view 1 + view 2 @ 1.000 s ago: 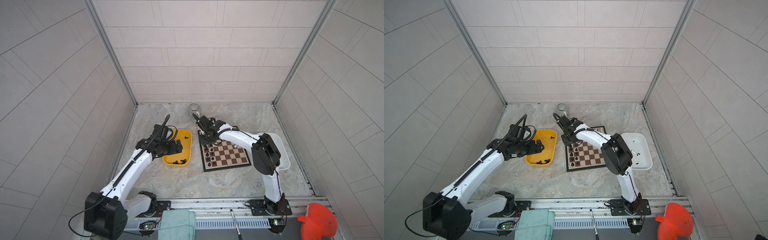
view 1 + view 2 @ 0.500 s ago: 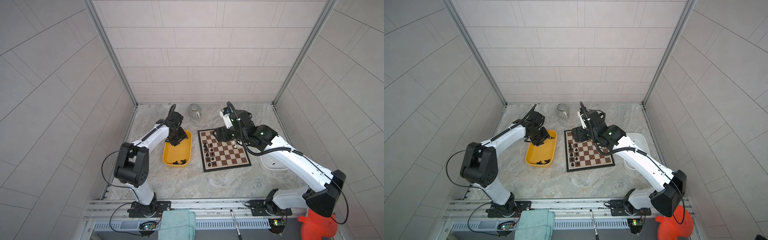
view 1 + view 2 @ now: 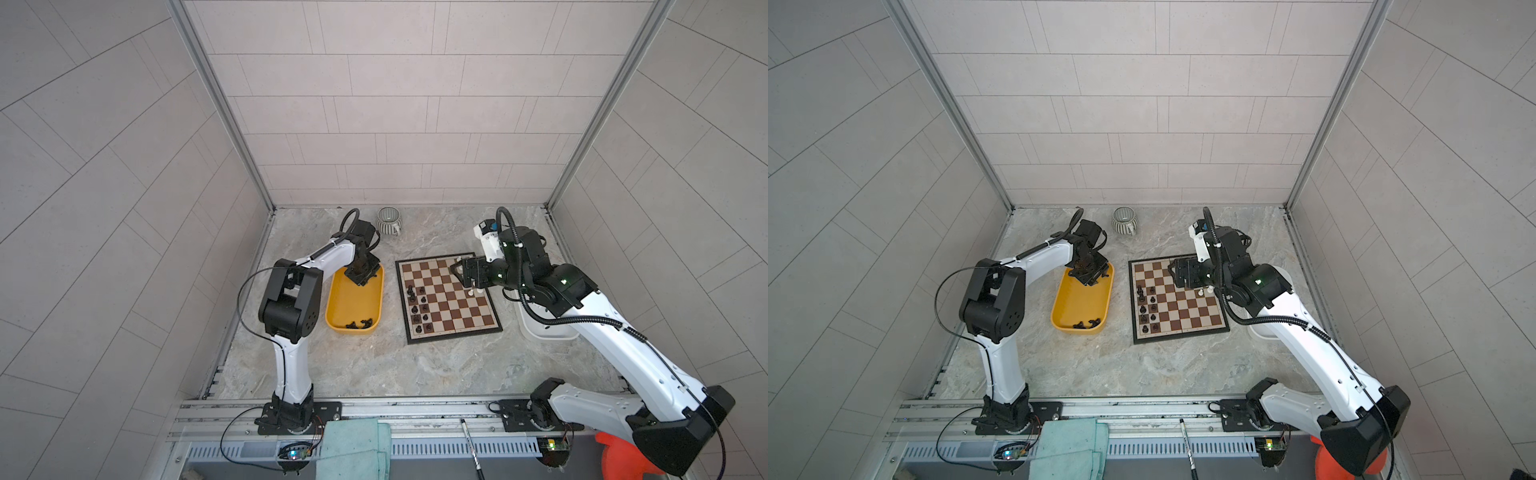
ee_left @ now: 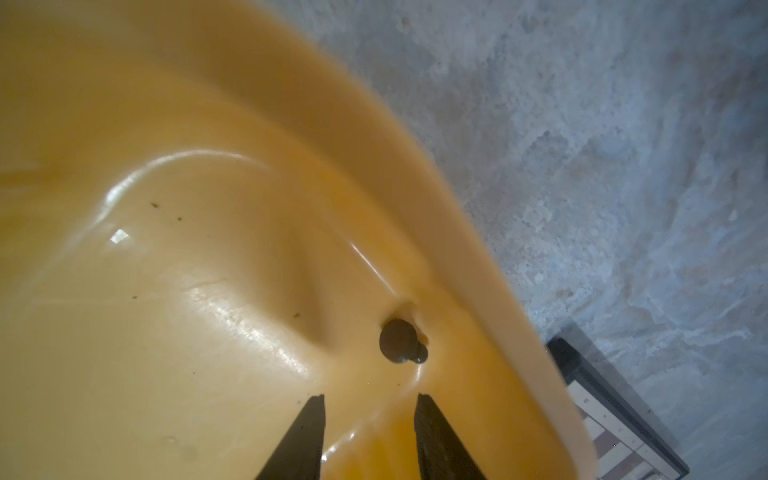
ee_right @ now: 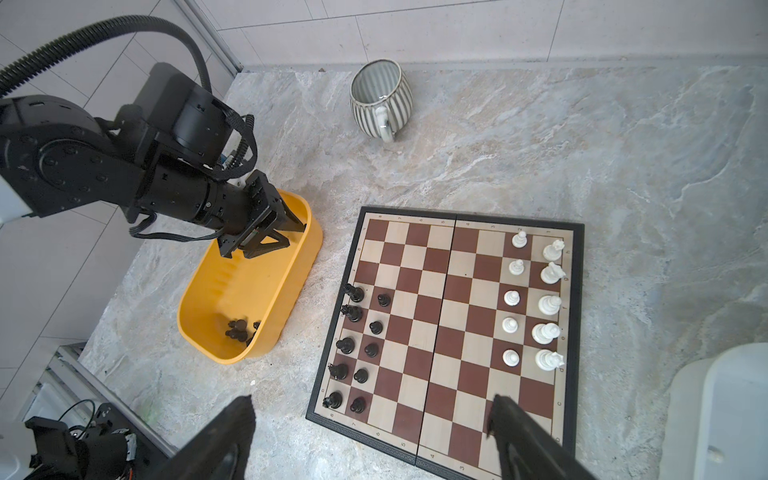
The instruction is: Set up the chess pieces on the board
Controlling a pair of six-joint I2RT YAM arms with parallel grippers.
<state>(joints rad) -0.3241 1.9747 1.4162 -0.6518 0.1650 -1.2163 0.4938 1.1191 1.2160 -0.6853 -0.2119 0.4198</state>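
The board lies flat in the middle. Several black chess pieces stand in two files on its left side. Several white ones stand on its right side. More black pieces lie at the near end of the yellow tray. My left gripper reaches into the tray's far end, partly open and empty. A black pawn lies just beyond its fingertips. My right gripper hangs wide open and empty over the board's far part.
A striped mug stands near the back wall. A white tray sits right of the board, partly under my right arm. A green cloth and a pen lie on the front rail.
My left gripper has moved to the tray's far end and its jaws have narrowed. My right gripper has moved right from the board's far left corner and opened wider.
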